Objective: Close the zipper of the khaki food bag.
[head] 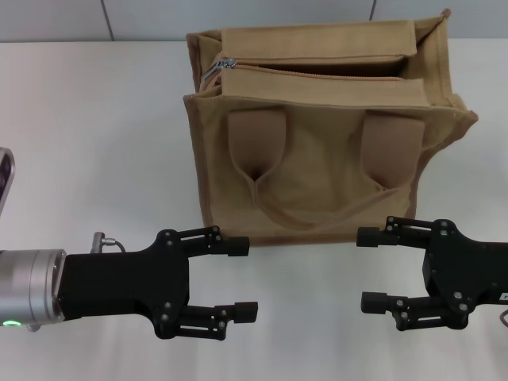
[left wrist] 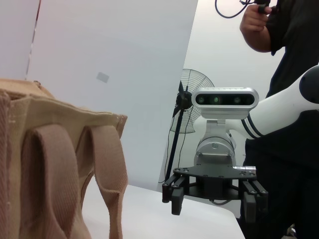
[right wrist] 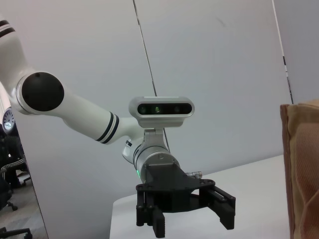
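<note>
The khaki food bag (head: 317, 135) stands upright on the white table, its strap patches and looped handle facing me. Its zipper (head: 317, 71) runs along the top and stands open, with the silver pull tab (head: 213, 71) at the bag's left end. My left gripper (head: 242, 278) is open and empty in front of the bag's lower left corner. My right gripper (head: 371, 268) is open and empty in front of its lower right corner. The bag also shows in the left wrist view (left wrist: 55, 169) and in the right wrist view (right wrist: 301, 164). Each wrist view shows the other arm's gripper, open: the right gripper (left wrist: 214, 196) and the left gripper (right wrist: 187, 214).
The white table (head: 95, 143) spreads around the bag. My left arm's grey wrist camera shows at the head view's far left edge. A standing fan (left wrist: 187, 114) and a person (left wrist: 284, 59) are behind the right arm in the left wrist view.
</note>
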{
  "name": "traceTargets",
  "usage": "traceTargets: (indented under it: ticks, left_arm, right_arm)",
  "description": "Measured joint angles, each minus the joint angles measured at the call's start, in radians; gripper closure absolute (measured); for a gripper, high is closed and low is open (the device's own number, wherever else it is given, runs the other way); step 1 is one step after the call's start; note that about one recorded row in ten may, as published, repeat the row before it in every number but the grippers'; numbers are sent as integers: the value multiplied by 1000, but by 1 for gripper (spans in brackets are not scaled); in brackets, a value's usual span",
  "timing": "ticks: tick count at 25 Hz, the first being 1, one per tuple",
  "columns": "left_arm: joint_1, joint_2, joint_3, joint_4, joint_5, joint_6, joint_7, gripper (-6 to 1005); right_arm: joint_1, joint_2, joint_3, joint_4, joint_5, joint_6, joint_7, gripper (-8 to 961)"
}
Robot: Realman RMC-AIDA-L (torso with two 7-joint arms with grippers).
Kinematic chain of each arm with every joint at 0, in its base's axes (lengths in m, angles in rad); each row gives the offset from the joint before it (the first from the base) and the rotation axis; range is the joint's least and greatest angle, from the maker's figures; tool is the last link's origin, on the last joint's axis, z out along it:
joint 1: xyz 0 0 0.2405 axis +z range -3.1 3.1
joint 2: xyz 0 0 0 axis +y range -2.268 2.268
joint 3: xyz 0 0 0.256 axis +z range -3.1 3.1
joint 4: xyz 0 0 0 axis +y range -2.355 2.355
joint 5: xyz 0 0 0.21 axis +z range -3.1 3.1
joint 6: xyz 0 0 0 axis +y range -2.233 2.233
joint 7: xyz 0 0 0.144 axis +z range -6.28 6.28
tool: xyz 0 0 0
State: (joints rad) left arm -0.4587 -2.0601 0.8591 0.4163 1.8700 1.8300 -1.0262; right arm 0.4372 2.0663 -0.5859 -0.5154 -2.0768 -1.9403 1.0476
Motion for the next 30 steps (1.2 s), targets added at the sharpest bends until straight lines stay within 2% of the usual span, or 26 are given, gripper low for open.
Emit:
traceTargets:
  ticks: [19, 21, 22, 23, 27, 30]
  left_arm:
    - [15, 4, -22, 5, -2, -9, 0, 195]
    - [28, 6, -68, 7, -6, -12, 5, 198]
    - [41, 7, -129, 7, -7, -20, 19, 199]
    - [41, 7, -129, 7, -7, -20, 19, 200]
    - [67, -6, -338, -1, -7, -87, 64, 205]
    - [68, -11, -497, -48, -8, -159, 116, 209]
  right_arm:
    - [-1, 1, 10, 0, 9, 5, 0, 153]
    - [-2, 1, 16, 0, 10, 6, 0, 155]
    - [-4, 1, 19, 0, 10, 6, 0, 155]
    - [-5, 1, 21, 0, 10, 6, 0, 156]
    - [-9, 6, 24, 0, 12, 6, -3, 160]
    - [-11, 7, 24, 0, 15, 6, -4, 163]
